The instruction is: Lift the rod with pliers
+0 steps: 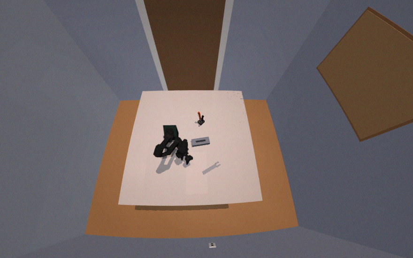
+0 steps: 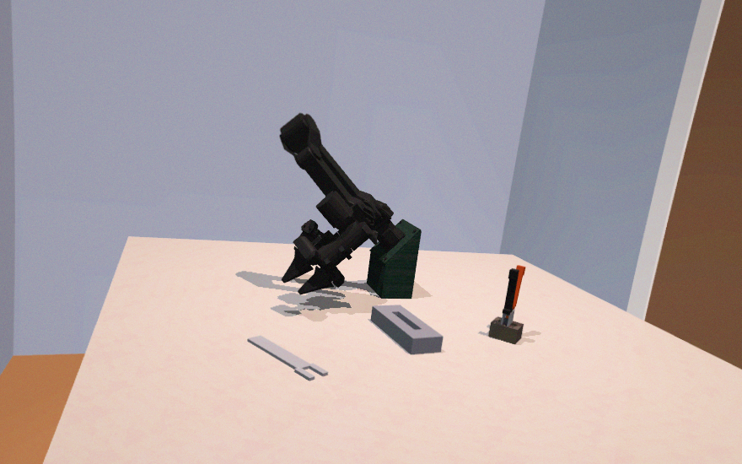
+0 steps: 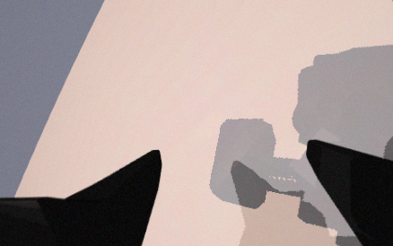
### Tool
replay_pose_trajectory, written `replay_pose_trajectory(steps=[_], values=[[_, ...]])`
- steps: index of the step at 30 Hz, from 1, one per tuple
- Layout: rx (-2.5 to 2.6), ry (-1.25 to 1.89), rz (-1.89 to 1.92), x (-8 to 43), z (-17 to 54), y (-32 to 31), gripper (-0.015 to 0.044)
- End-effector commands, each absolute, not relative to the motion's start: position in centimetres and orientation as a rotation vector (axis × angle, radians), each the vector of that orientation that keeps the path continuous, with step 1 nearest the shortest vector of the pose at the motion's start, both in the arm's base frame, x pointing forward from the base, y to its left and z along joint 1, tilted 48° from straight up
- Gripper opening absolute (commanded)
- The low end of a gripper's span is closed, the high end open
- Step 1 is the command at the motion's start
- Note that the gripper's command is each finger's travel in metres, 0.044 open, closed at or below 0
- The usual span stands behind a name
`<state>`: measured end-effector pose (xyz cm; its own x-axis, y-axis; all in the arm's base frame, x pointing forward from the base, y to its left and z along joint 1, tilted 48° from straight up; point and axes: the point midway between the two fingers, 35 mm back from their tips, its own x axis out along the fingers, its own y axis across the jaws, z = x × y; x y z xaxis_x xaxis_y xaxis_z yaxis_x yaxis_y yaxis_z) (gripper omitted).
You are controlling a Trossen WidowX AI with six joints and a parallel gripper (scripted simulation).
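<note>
Pliers (image 1: 199, 116) (image 2: 513, 292) upright in holster (image 1: 201, 122) (image 2: 505, 330), handles up; gripper (image 1: 189, 161) (image 2: 291, 287) (image 3: 232, 153) wide open, holding nothing.

Tool (image 3: 232, 153) open (wide) above shadowed tabletop (image 3: 148, 99).

You will find the pliers (image 1: 199, 115) (image 2: 511, 289) carrying one orange handle and one black, with grey metal below. Directly beneath them, your holster (image 1: 201, 122) (image 2: 504, 331) is dark grey-brown. Near the pliers, your block (image 1: 195, 142) (image 2: 425, 344) reads plain grey, its slot darker. Farther from them, note your light grey forked bar (image 1: 210, 168) (image 2: 276, 351), black gripper (image 1: 187, 161) (image 2: 291, 287) (image 3: 232, 153) and dark green base (image 1: 166, 127) (image 2: 401, 278). Under all, your table (image 1: 146, 188) (image 2: 383, 410) (image 3: 179, 67) shows pale pink, faintly mottled.
</note>
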<state>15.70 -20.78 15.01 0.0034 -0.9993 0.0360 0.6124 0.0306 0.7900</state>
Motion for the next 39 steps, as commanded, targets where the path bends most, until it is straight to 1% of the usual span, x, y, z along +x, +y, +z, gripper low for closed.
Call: replay_pose_trajectory(steps=[1, 2, 5, 8, 11, 17, 21, 23, 32, 34, 36, 39], values=[[0.68, -0.718, -1.417, 16.1, 15.2, -20.8, 0.0426], [0.667, -0.672, -1.37, 17.4, 15.6, -20.6, 0.044], [0.559, -0.432, -1.085, 24.5, 18.9, -18.5, 0.044], [0.467, -0.304, -0.883, 28.2, 21.4, -16.0, 0.044], [0.372, -0.21, -0.693, 30.8, 23.8, -13.0, 0.044], [0.175, -0.091, -0.322, 32.9, 28.5, -6.2, 0.044], [0.041, -0.055, -0.076, 32.1, 31.4, -1.5, 0.044], [0.002, -0.05, -0.003, 31.6, 32.3, -0.1, 0.044], [0.0, -0.036, 0.0, 31.7, 32.0, 0.1, 0.044], [-0.003, 0.08, -0.003, 33.0, 29.5, 0.6, 0.044], [-0.024, 0.257, -0.007, 34.3, 25.5, 1.6, 0.044], [-0.092, 0.518, -0.013, 35.0, 19.5, 3.2, 0.044]])
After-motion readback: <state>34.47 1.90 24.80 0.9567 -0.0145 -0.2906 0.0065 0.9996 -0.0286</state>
